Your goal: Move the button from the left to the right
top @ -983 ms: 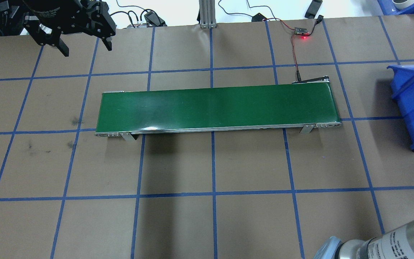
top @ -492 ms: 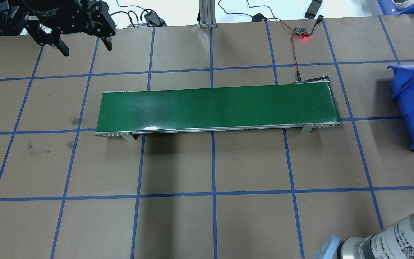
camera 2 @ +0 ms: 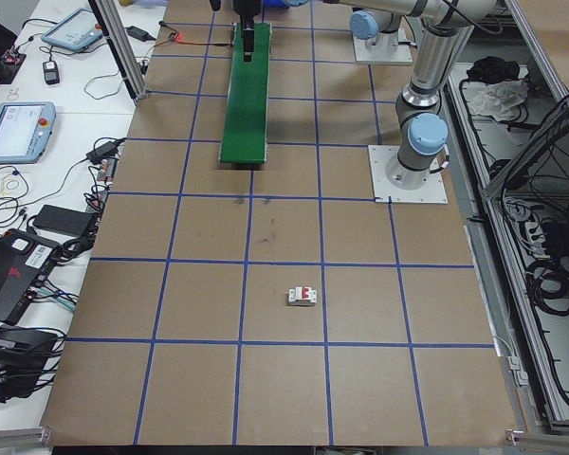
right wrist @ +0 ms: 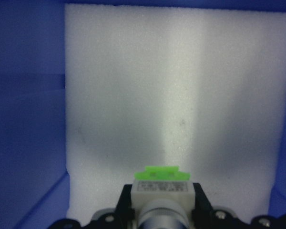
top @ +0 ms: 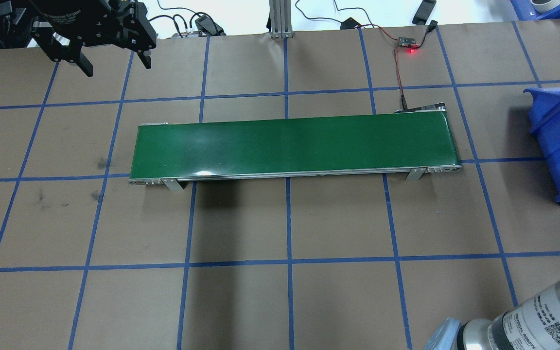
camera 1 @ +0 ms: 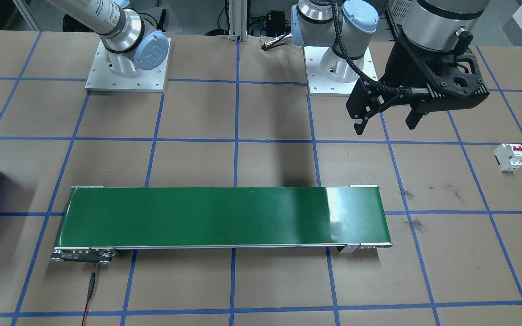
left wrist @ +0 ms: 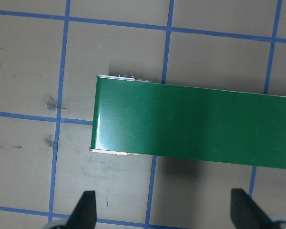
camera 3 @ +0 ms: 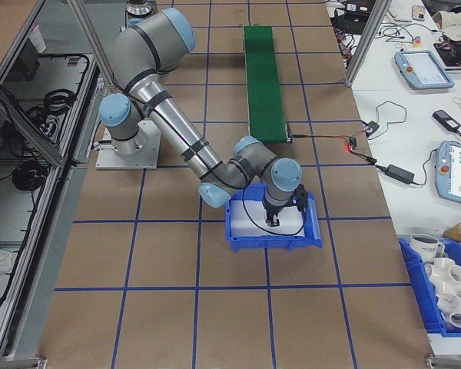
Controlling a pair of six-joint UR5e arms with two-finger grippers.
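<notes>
So the button (right wrist: 161, 191) is in the right gripper (right wrist: 161, 210) at this point. The right wrist view shows the fingers (right wrist: 125, 205) pinching its white body from both sides with the green part poking out forward. It's hanging inside the blue bin (camera 3: 273, 231), over the white foam liner (right wrist: 171, 95), and the foam under it is bare all the way to the blue walls on either side. I can't tell if the button is touching the foam or just above it. In the right-side view the bin sits near the worktop's right end, a bit past the end of the green conveyor (top: 292, 146), with the right arm bent down into it.

The left gripper (camera 1: 385, 120) is up in the air by the conveyor's left end, on the robot's side of it, fingers (camera 1: 359, 122) spread wide with nothing between them. Its wrist camera looks straight down at that end of the belt and the taped brown paper around it.

The belt top is bare from one end to the other. A white circuit breaker (camera 1: 509, 156) with red switches lies by itself toward the worktop's left edge, well apart from the conveyor and the left gripper. A small board with a red light (top: 409, 44) sits near the far edge, wired to the conveyor's right end.
</notes>
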